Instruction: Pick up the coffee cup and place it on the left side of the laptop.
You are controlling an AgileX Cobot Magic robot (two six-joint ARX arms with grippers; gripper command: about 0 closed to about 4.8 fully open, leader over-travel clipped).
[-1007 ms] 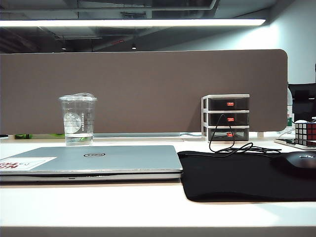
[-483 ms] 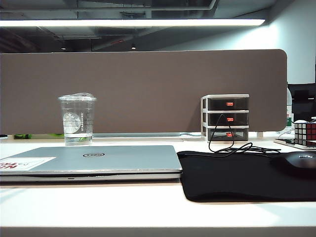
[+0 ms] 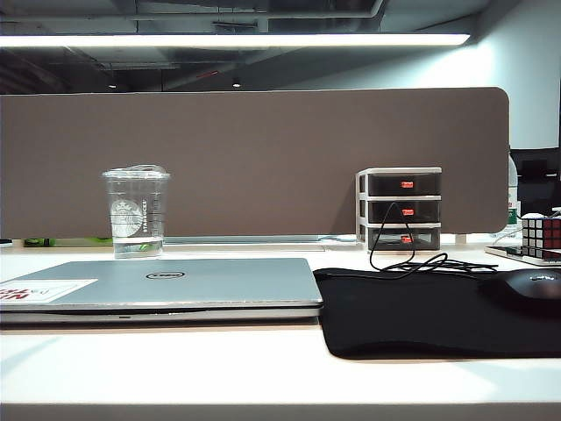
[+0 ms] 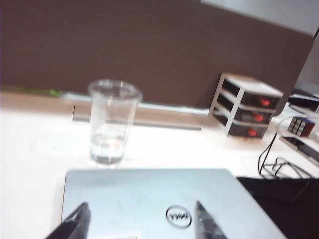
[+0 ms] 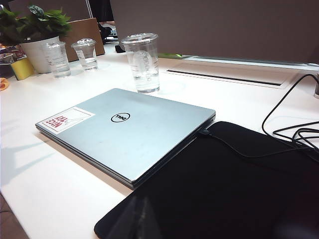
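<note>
Clear coffee cup (image 3: 136, 213) unmoved behind laptop (image 3: 175, 282); left end effector (image 4: 140, 209) spread above laptop.

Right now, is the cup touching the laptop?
Apart. The left wrist view shows a strip of bare white table between the cup and the laptop's back edge.

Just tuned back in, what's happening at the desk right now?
Nothing is held yet. The coffee cup stands upright on the table behind the closed laptop, a little water in its bottom. The left claw hangs over the laptop lid with its jaws apart, pointed toward the cup and well short of it. The right claw shows closed and blurred at the bottom of the right wrist view; its camera looks across the laptop and the black mouse pad.
</note>
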